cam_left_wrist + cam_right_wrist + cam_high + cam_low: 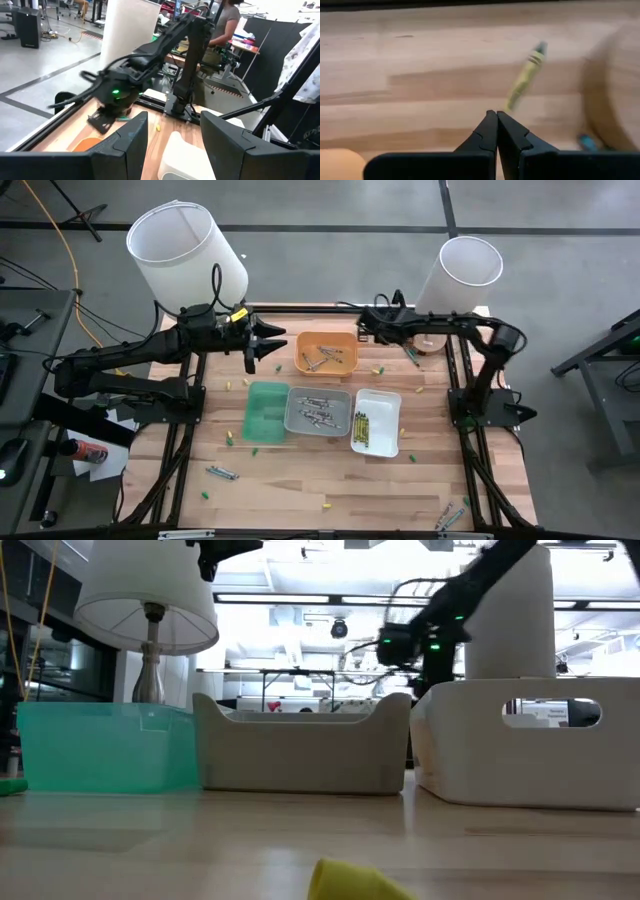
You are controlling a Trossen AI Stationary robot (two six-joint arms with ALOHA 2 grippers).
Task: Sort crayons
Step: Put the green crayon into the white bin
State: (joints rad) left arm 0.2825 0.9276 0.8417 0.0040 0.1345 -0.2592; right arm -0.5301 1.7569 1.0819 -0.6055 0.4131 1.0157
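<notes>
Fingertips first: your right gripper (496, 120) is pressed fully shut with nothing between its fingers, low over the bare wood at the back of the table. Just ahead of those tips lies a yellow crayon (525, 75), flat on the table and not touching them. Its long axis runs mostly away from the gripper, slanting off toward the lamp base (615, 100), with its nearer end close in front of the tips and its dark end farther out. That is the relation your next move turns on, as I judge it: you need to open the fingers, go forward a little, and turn the wrist slightly so the fingers close across the stick, not along it

Farther out, the orange tray (300, 352) sits on the other side of this gripper from the lamp base. Your left gripper (268, 345) hangs beyond that tray, fingers part open and empty, well apart from this crayon, so the right arm is the nearer one. Nearer than the left gripper, the white tray (388, 402) already holds yellow crayons, so it is the likely drop
</notes>
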